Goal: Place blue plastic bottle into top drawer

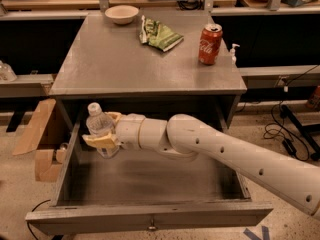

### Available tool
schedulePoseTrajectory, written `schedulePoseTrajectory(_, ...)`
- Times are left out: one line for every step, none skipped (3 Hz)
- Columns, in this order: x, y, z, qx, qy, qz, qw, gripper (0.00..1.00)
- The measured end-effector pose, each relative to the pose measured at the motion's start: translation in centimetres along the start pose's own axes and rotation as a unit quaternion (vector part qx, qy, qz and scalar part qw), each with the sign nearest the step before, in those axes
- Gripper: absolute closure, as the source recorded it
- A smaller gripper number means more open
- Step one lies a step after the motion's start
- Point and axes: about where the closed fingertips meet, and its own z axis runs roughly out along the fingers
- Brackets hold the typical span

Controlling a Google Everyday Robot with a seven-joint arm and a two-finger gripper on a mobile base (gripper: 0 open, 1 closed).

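Note:
The blue plastic bottle (100, 129), clear with a white cap, is held upright in my gripper (106, 133). The tan fingers (100, 141) are closed around its body. The bottle hangs over the far left part of the open top drawer (150, 219), just inside its left wall and a little above the drawer floor. My white arm reaches in from the lower right across the drawer. The drawer is pulled fully out from under the grey cabinet top (120, 64), and its front panel shows a small knob.
On the cabinet top stand a red Coca-Cola can (210, 44), a green snack bag (159, 34), a white bowl (122, 14) and a small white pump bottle (233, 53). Cardboard (37, 134) leans left of the cabinet. Cables lie on the floor at right.

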Motion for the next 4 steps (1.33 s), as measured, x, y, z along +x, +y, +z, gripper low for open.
schedulePoseTrajectory(3.4, -0.7, -0.7, 0.011, 0.002, 0.011, 0.9999, 1.0)
schedulePoseTrajectory(6.0, -1.3, -1.4, 0.019, -0.001, 0.021, 0.9996, 1.0)
schedulePoseTrajectory(5.9, -1.2, -1.3, 0.017, -0.001, 0.021, 0.9996, 0.82)
schedulePoseTrajectory(5.9, -1.1, -1.1, 0.015, -0.002, 0.021, 0.9997, 0.59)
